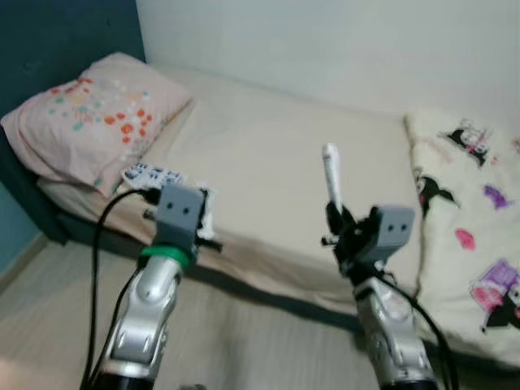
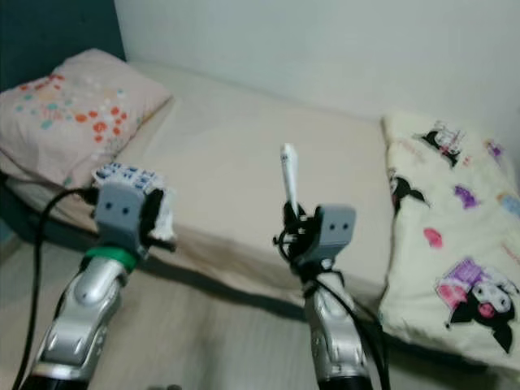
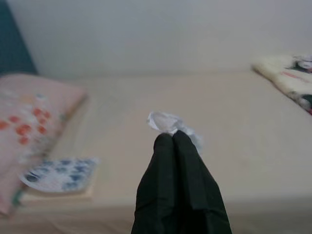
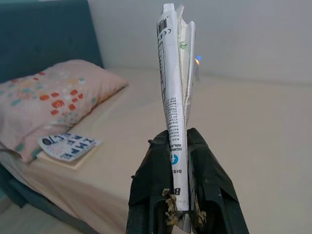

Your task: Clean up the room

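Litter collection is in hand. A folded wrapper (image 4: 174,83) is pinched upright in the right gripper (image 4: 181,146), a crumpled wrapper (image 3: 168,124) in the left gripper (image 3: 173,144), both before the bed (image 1: 268,162). Disposal is judged next; a bin must be located.

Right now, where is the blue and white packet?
The packet lies flat on the bed near its front edge, on the robot's left, just beside the pillow and beyond the left gripper.

The patterned blanket (image 1: 467,236) runs off the right edge; print on the booklet (image 4: 67,145) is unreadable.
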Controlling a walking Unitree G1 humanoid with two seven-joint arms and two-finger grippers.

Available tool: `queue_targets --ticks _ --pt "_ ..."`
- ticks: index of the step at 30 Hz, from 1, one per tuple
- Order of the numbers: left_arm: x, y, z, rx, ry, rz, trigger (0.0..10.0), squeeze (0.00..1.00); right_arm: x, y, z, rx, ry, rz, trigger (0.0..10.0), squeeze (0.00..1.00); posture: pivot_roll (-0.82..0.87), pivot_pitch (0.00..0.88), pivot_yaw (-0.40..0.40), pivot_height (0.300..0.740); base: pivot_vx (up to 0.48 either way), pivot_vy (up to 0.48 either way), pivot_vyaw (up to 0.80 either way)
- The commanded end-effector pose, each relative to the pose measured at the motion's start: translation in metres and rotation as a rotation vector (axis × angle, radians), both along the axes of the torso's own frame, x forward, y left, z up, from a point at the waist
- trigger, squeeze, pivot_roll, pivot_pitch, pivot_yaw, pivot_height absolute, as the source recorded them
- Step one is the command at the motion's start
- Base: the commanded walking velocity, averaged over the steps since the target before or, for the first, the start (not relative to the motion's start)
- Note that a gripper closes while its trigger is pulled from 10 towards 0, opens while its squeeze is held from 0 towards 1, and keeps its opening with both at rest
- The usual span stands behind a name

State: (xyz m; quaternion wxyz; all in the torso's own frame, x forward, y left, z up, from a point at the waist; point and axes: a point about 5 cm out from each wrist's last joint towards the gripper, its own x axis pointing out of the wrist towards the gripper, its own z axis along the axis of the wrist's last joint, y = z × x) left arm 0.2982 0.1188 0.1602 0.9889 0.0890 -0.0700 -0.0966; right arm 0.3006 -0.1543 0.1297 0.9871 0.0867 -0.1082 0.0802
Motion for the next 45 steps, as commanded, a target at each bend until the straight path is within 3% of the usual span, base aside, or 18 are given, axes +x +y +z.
queue_targets --ticks 1,2,5,6,7,8,10,12,16,20,23,26,29,32,39,42,45 --pt "-0.002 0.006 -0.021 0.032 0.114 0.006 10.0 0.00 0.000 0.001 -0.013 -0.008 0.052 0.003 10.0 0.00 0.09 0.023 -0.075 0.735 0.000 0.000 0.78" --pt "-0.004 0.008 -0.034 0.047 0.186 0.002 10.0 0.00 -0.001 -0.003 -0.025 -0.043 0.095 -0.013 10.0 0.00 0.09 0.023 -0.075 0.735 0.000 0.000 0.77" --pt "-0.006 0.014 -0.048 0.057 0.248 0.018 10.0 0.00 -0.002 -0.010 -0.042 -0.096 0.155 -0.043 10.0 0.00 0.09 0.023 -0.075 0.735 0.000 0.000 0.77" --pt "-0.007 0.019 -0.060 0.109 0.273 0.033 10.0 0.00 -0.004 -0.015 -0.055 -0.125 0.213 -0.060 10.0 0.00 0.09 0.023 -0.075 0.735 0.000 0.000 0.77" --pt "-0.007 0.019 -0.060 0.109 0.273 0.033 10.0 0.00 -0.004 -0.015 -0.055 -0.125 0.213 -0.060 10.0 0.00 0.09 0.023 -0.075 0.735 0.000 0.000 0.77" --pt "-0.011 0.027 -0.077 0.170 0.320 0.052 10.0 0.00 -0.008 -0.021 -0.074 -0.153 0.292 -0.077 10.0 0.00 0.09 0.023 -0.075 0.735 0.000 0.000 0.77" --pt "-0.011 0.027 -0.077 0.170 0.320 0.052 10.0 0.00 -0.008 -0.021 -0.074 -0.153 0.292 -0.077 10.0 0.00 0.09 0.023 -0.075 0.735 0.000 0.000 0.77" --pt "-0.019 0.043 -0.106 0.216 0.410 0.103 10.0 0.00 -0.018 -0.021 -0.103 -0.182 0.415 -0.052 10.0 0.00 0.09 0.023 -0.075 0.735 0.000 0.000 0.77" --pt "-0.026 0.051 -0.124 0.259 0.464 0.140 10.0 0.00 -0.027 -0.022 -0.120 -0.212 0.500 -0.044 10.0 0.00 0.09 0.024 -0.069 0.735 0.000 0.000 0.76" --pt "-0.036 0.062 -0.147 0.294 0.549 0.187 10.0 0.00 -0.040 -0.037 -0.139 -0.257 0.606 -0.086 10.0 0.00 0.09 0.025 -0.067 0.735 0.000 0.000 0.76" --pt "-0.051 0.077 -0.174 0.296 0.674 0.253 10.0 0.00 -0.059 -0.054 -0.159 -0.177 0.724 -0.171 10.0 0.00 0.07 0.028 -0.060 0.735 0.000 0.000 0.75" --pt "-0.059 0.084 -0.187 0.321 0.728 0.271 10.0 0.00 -0.067 -0.056 -0.167 -0.122 0.772 -0.202 10.0 0.00 0.05 0.039 -0.058 0.735 0.000 0.000 0.75" --pt "-0.066 0.087 -0.197 0.323 0.780 0.282 10.0 0.00 -0.071 -0.055 -0.171 -0.072 0.796 -0.213 10.0 0.00 0.04 0.036 -0.058 0.735 0.000 0.000 0.74" --pt "-0.070 0.088 -0.205 0.276 0.834 0.320 10.0 0.00 -0.073 -0.044 -0.176 -0.061 0.809 -0.166 10.0 0.00 0.04 0.036 -0.060 0.735 0.000 0.000 0.74" --pt "-0.072 0.089 -0.210 0.282 0.852 0.317 10.0 0.00 -0.073 -0.018 -0.181 -0.076 0.829 -0.041 10.0 0.00 0.07 0.032 -0.064 0.735 0.000 0.000 0.74" --pt "-0.072 0.091 -0.211 0.299 0.858 0.317 10.0 0.00 -0.072 -0.015 -0.182 -0.066 0.847 0.000 10.0 0.00 0.08 0.031 -0.066 0.735 0.000 0.000 0.74" --pt "-0.081 0.094 -0.218 0.319 0.901 0.307 10.0 0.00 -0.082 -0.018 -0.189 -0.076 0.900 0.048 10.0 0.00 0.08 0.031 -0.083 0.735 0.000 0.000 0.74"
